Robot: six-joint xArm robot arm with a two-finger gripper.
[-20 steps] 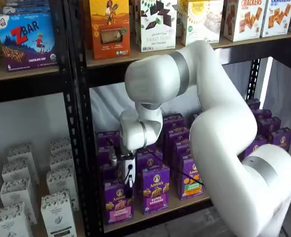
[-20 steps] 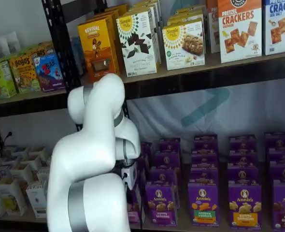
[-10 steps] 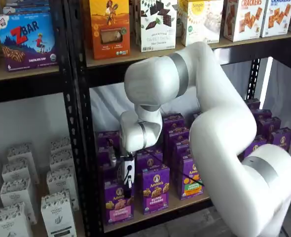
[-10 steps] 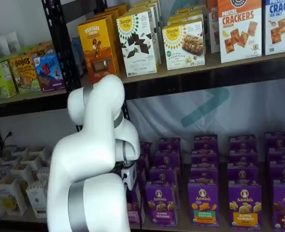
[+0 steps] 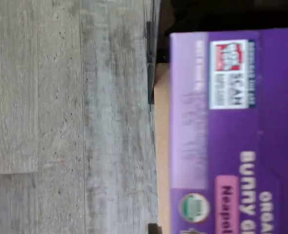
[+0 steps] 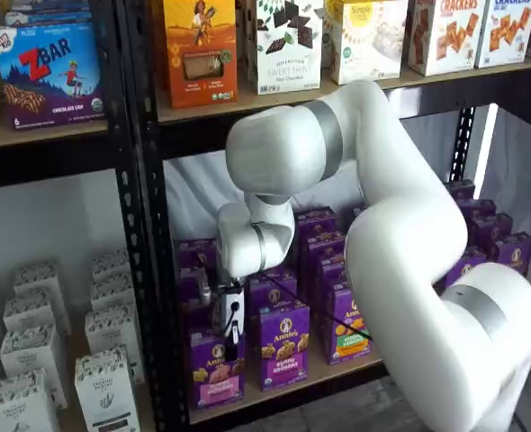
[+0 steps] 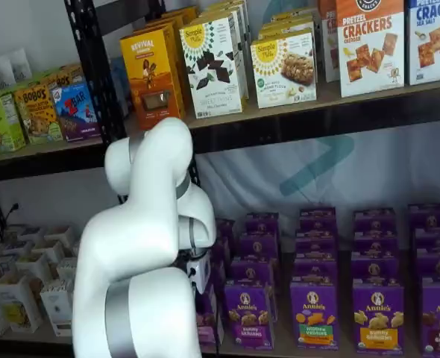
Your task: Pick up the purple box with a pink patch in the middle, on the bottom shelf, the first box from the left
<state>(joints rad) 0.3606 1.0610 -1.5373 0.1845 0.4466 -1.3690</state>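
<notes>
Gripper: white body and black fingers, hanging at the top edge of the purple box. Side-on and part hidden, so cannot tell how wide the jaws stand or whether anything is clamped.

Against a second ago: almost nothing different. Sits perhaps a shade lower on the carton, no more. Box not raised, not tilted, resting upright on the bottom shelf at the front of its row, hard against the black upright at its nine o'clock. Judged: at the grasp itself, lift not yet begun.

Seen close in the wrist view, turned sideways: purple box standing at the edge of the tan board, grey floor beyond. Readable there: "BUNNY G…", "ORGA…", "Neapol…" on the pink panel, "SCAN" in a white patch, a round green seal.

At three o'clock of the target, touching or nearly so: a neighbouring carton marked "Annie's", "Bunny Grahams".

At twelve o'clock, on the higher board: "Sweet Thins" and "Crackers". At ten o'clock: a blue "ZBAR" box.
</notes>
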